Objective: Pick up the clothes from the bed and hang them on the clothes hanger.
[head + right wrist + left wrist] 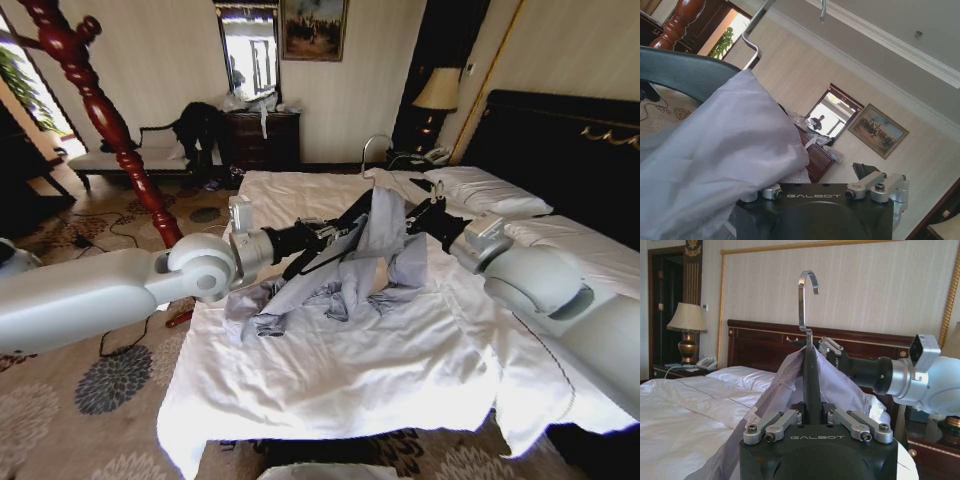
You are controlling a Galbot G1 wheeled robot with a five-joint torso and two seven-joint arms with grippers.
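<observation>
The light grey-blue shirt (388, 232) is partly draped over a black clothes hanger (812, 385) with a silver hook (807, 295). The shirt's lower part lies crumpled on the white bed (350, 375). My left gripper (335, 233) reaches in from the left above the bed and is shut on the hanger's black body. From the right, my right gripper (432, 212) meets it and is open at the shirt's fabric beside the hanger's neck (831, 346). In the right wrist view the shirt (725, 150) fills the left side, with the hanger's arm (685, 70) above.
A dark-red coat stand (110, 120) rises at the left of the bed. A black headboard (570, 140) and pillows (490, 190) are at the right. A bench with a black garment heap (200, 125), a dresser and a lamp (437, 95) stand along the far wall. Cables lie on the carpet.
</observation>
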